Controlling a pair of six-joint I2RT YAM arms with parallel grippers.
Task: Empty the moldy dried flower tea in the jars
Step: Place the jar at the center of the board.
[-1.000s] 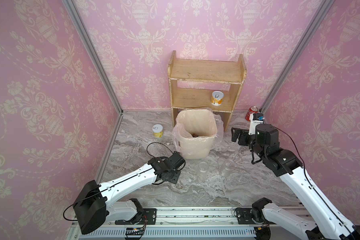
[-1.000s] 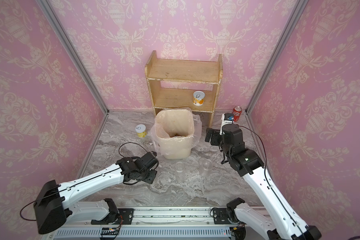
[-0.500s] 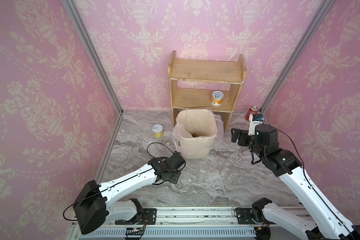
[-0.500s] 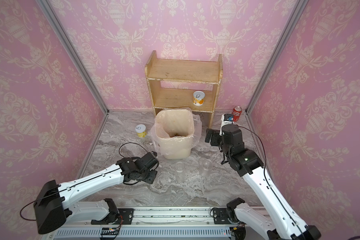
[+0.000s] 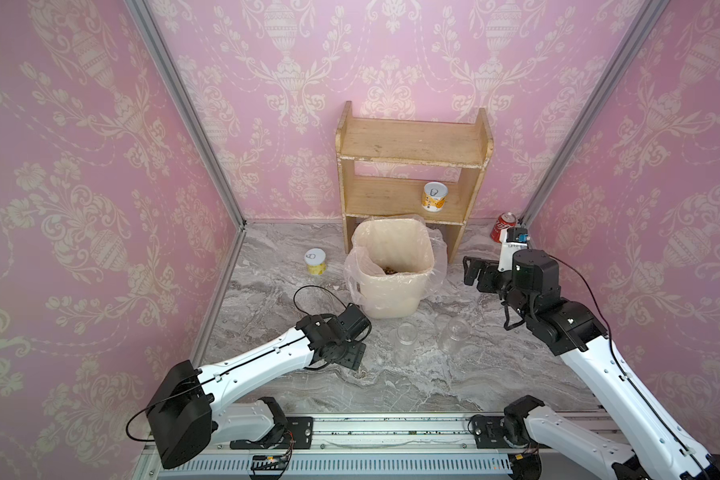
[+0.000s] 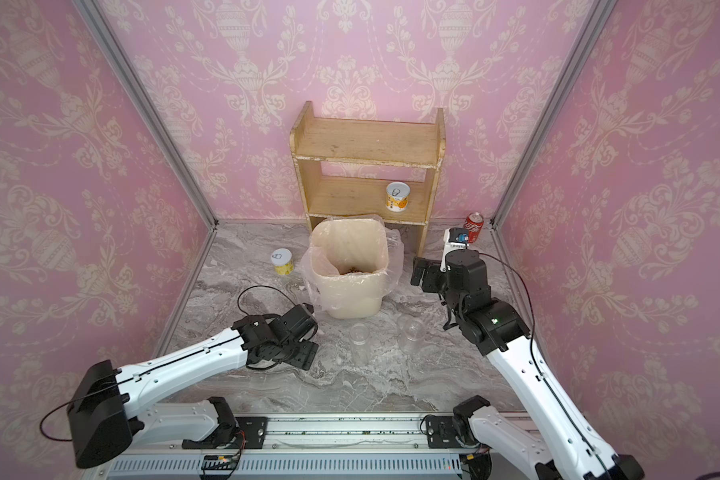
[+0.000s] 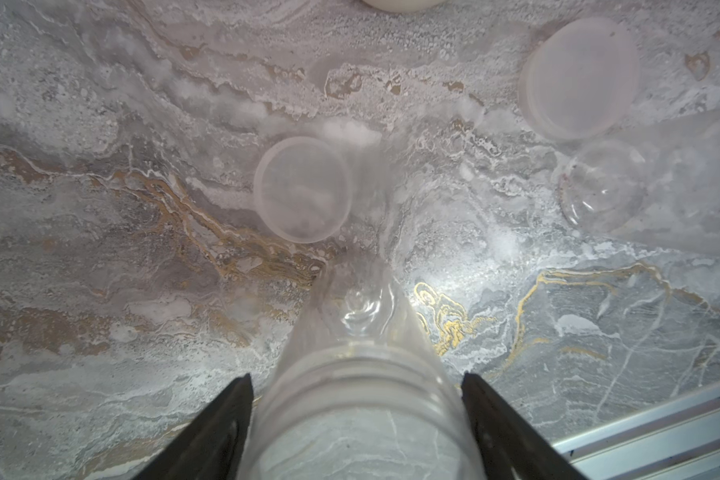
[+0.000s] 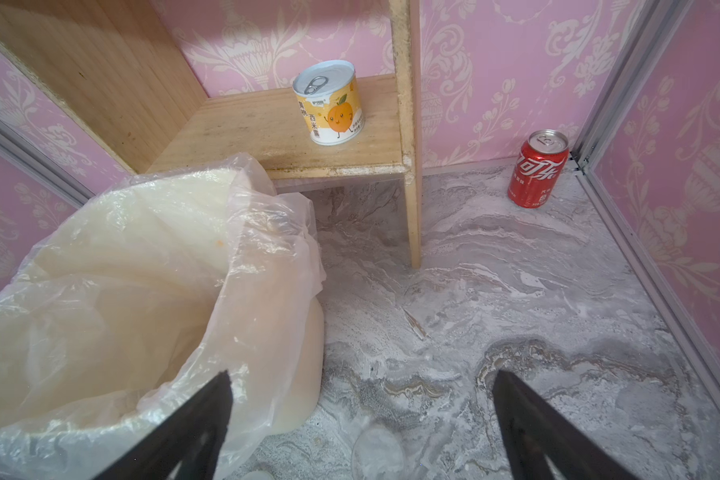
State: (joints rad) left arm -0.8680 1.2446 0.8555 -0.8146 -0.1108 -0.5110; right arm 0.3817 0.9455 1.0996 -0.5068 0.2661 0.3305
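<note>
While my left fingers [image 7: 208, 436] stand parted around an empty jar [image 7: 358, 415], upright on the surface [image 7: 100, 208] and apparently just clear of its walls, I judge the release calls for a straight lift, so that neither finger tips it. Right fingers [image 8: 192, 424]: wide apart, holding nothing, beside the bin [image 5: 391, 295]. The moldy dried flower tea [image 5: 387, 271] lies inside that bin, well apart from both. The other jars [image 5: 406, 338] nearby look empty.
</note>
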